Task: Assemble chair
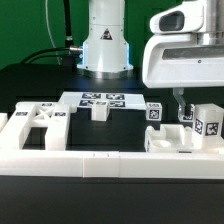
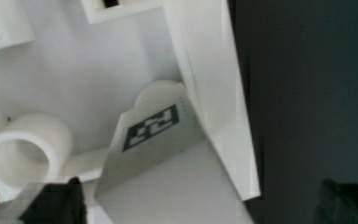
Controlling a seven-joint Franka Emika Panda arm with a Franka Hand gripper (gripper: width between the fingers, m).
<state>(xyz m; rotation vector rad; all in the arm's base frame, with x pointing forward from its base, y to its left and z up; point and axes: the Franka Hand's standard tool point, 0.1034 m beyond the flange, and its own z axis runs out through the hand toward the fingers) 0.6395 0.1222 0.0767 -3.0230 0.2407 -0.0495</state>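
Pincer [image 1: 183, 112] is spread wide open, hanging over the chair bits [image 1: 205, 125] at the exterior view's right, with a tagged block [image 2: 153, 128] just below its gap. X-braced seat [image 1: 35, 122] lies well apart, at the exterior view's left.

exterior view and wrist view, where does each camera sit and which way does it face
exterior view: off the arm, low, facing the arm's base across the white border wall; base, wrist and gripper show.
wrist view: on the wrist, looking down past the open gripper's dark fingertips onto a tagged chair part.
shared: the gripper and the chair parts beneath it.
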